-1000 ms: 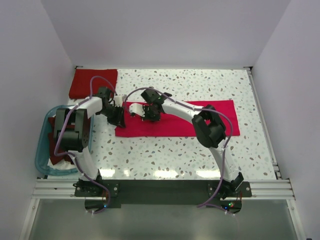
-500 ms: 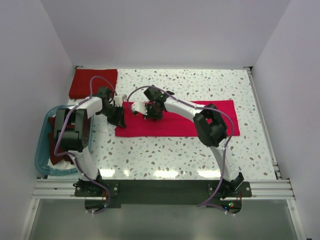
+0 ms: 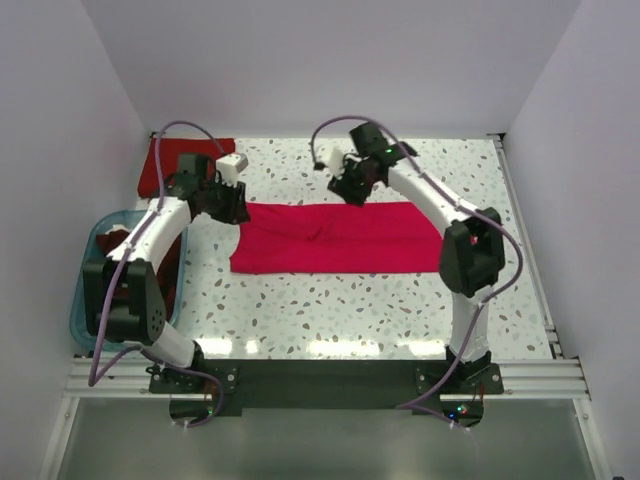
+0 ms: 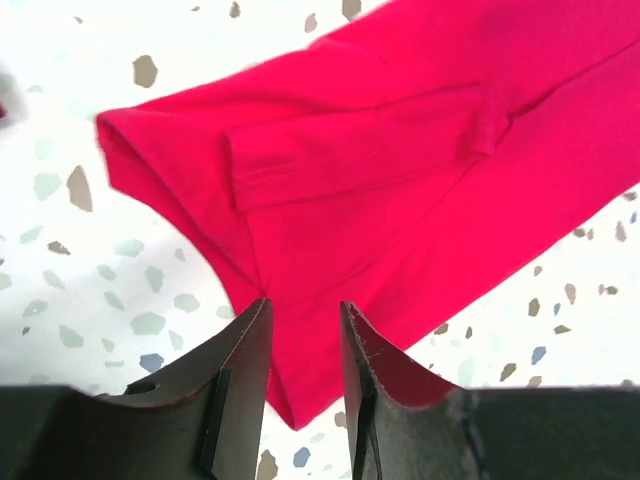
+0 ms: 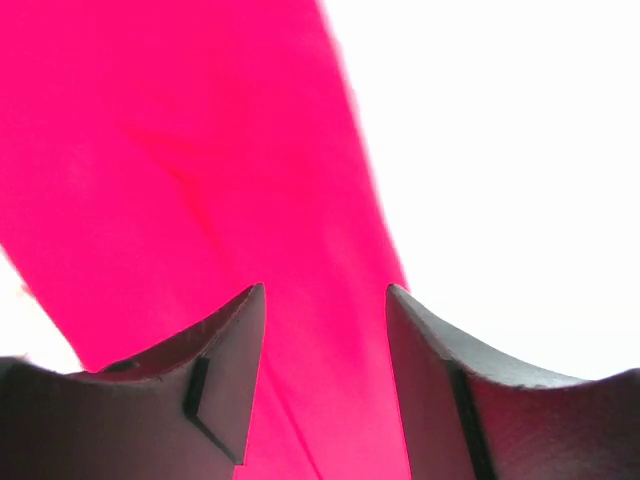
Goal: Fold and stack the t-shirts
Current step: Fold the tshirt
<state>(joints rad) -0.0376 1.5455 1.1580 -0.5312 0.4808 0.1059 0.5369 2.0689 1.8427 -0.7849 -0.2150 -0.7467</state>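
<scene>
Speckled terrazzo table (image 3: 330,300): 1 crimson t-shirt (image 3: 340,238) in a folded strip, soft, limp. Jaws parted, empty, on left gripper (image 4: 303,305) and right gripper (image 5: 325,290). Advise pinching layered end corners.

Blue tub (image 3: 77,305) at speckled table's (image 3: 350,300) left edge.

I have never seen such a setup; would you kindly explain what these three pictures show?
Two robot arms are bolted at the near edge of a speckled table. The wide picture looks down from above; the other two come from a camera on each wrist. A bright crimson t-shirt, folded into a long strip, lies on the table. A darker red shirt sits at the far left corner, and a blue tub on the left holds more dark red cloth. The left gripper and right gripper are both open, holding nothing.
</scene>
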